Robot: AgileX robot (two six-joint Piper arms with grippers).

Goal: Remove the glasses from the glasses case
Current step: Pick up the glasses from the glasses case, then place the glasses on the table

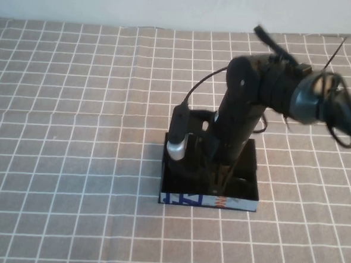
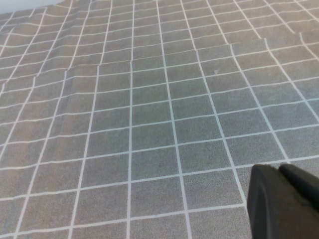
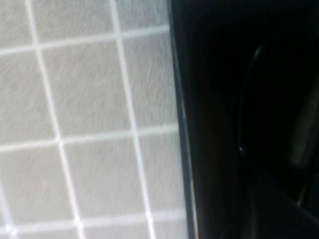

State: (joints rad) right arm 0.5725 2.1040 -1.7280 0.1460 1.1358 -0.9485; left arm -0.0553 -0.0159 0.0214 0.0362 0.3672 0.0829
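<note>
The glasses case (image 1: 242, 203) is a shallow black box in the middle of the table, its white front side printed in blue and orange. My right gripper (image 1: 220, 179) points down above it, near the front wall. In the high view I cannot tell the glasses from the black interior. In the right wrist view the case's edge (image 3: 182, 124) borders the cloth, and a faint curved dark outline (image 3: 243, 109) inside may be the glasses. My left gripper (image 2: 280, 168) is out of the high view; it hovers shut and empty over bare cloth.
A grey cloth with a white grid (image 1: 74, 131) covers the whole table. A pale wall (image 1: 141, 4) runs along the far edge. The right arm (image 1: 297, 94) and its cables stretch in from the right above the case.
</note>
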